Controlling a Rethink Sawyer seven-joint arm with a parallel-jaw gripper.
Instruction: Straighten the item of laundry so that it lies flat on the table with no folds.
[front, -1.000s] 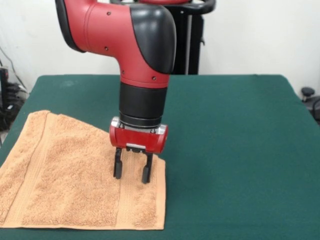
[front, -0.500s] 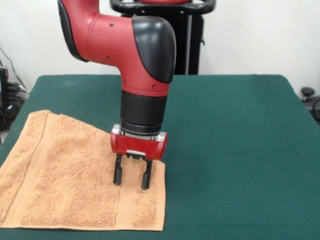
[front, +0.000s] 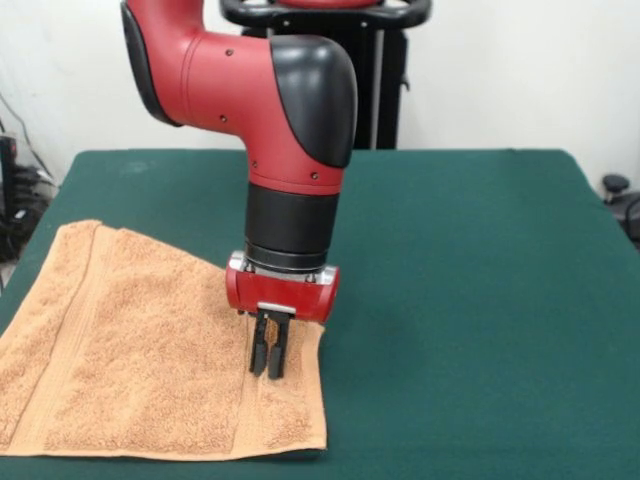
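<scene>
So from the front camera, the red and black arm (front: 290, 150) comes down from the top and plants its gripper (front: 267, 372) right on the towel (front: 130, 350). The two black fingers (front: 259, 352) are squeezed almost together, only a sliver between them, and there's a little ridge of peach terry pinched up in that sliver. So it's clamped narrow on a pleat of the cloth, tips down at the towel's surface. The pinch sits near the towel's right-hand edge as this camera sees it, just about on the flat woven band (front: 248, 405) that runs along that side.

The towel itself lies on the left part of the green table (front: 470, 300), toward the near edge, with its left side running out of the picture. There's a second band (front: 60, 300) down the left side. The far edge slants down from the upper left corner toward the gripper rather than running straight across, so the shape looks more like a wedge than a square. The right edge next to the gripper has a slight wobble to it.

That's the only camera I've got for this moment, no overhead one.
</scene>
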